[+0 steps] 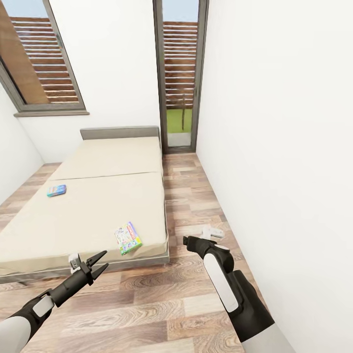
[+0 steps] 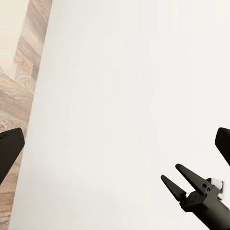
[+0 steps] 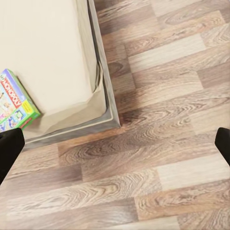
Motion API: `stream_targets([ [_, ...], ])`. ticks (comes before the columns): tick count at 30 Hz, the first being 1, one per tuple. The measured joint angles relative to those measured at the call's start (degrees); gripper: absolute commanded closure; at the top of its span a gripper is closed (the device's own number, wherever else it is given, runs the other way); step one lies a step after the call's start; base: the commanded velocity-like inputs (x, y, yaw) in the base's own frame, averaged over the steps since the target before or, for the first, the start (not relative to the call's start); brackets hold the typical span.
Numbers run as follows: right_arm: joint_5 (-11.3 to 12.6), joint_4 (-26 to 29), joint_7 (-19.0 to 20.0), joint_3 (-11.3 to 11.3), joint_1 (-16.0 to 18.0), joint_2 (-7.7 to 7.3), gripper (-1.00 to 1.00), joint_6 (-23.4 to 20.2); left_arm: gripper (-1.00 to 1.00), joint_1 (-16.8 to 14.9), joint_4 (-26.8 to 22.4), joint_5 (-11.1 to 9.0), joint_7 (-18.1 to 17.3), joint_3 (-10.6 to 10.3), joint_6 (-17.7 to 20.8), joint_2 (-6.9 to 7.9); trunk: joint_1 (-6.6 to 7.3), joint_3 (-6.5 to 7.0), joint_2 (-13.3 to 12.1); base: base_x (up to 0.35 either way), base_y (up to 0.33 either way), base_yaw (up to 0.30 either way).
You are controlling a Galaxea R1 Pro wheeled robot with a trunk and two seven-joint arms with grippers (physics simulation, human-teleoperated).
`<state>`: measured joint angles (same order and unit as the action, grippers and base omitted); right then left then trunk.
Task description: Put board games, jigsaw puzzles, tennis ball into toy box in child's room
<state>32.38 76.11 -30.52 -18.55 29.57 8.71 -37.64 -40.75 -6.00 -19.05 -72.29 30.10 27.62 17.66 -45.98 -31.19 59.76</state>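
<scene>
While both arms reach forward over the floor [image 1: 147, 304], left gripper [image 1: 96, 264] spread, right gripper [image 1: 192, 242] spread, empty, bed [image 1: 98, 215] ahead.

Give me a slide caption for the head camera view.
Robot faces the bed, two board games on it, both claws empty over wood floor.

Mattress [image 1: 93, 206]: matt cream cloth. Floor [image 1: 162, 304]: grained wood planks, slight sheen. Board game [image 1: 128, 238]: printed cardboard. Wall [image 1: 274, 147]: smooth matt white.
</scene>
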Motion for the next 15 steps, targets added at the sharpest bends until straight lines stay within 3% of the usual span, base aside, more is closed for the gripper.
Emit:
stream_targets([
  [15,-0.02,-0.06,0.00,-0.01,0.00,0.00,-1.00,0.05,-1.00,0.00,0.00,0.00,0.09,0.00,0.00,-0.02,-3.30,-1.52,6.02,0.000,0.000,0.000],
])
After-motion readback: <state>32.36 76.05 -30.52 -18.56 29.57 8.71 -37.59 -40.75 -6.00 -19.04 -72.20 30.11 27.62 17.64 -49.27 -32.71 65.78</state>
